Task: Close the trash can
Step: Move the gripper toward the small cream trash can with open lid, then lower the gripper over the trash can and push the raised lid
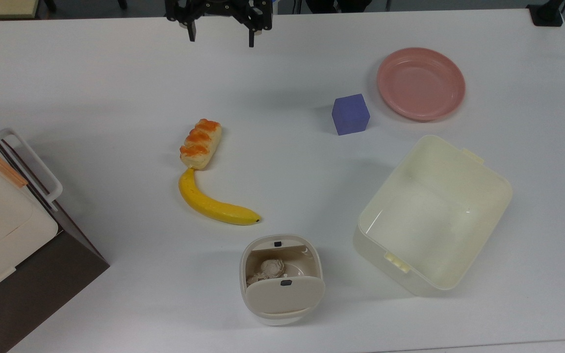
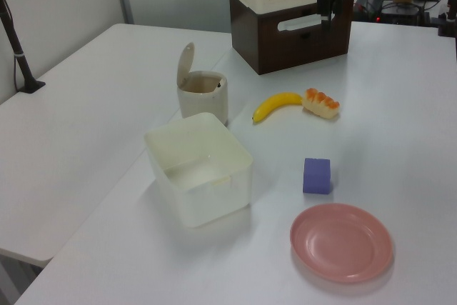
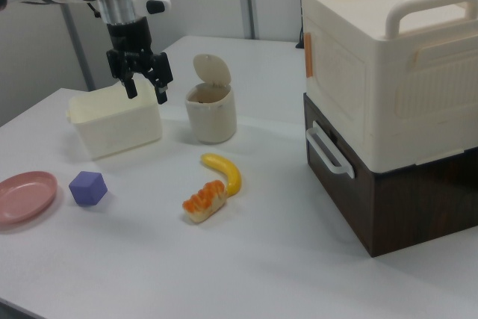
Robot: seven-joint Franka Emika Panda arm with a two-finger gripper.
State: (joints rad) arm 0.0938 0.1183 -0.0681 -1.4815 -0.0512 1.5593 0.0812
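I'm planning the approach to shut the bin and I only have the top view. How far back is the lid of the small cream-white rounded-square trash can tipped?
Observer: In the left view the beige flat lid stands nearly upright above the small cream-white rounded-square trash can, hinged at the rim on the left view's left.
Operator: And is the gripper down at the table?
Observer: No. In the right view the black two-finger gripper hangs open, clearly off the white table, with nothing between its fingers.
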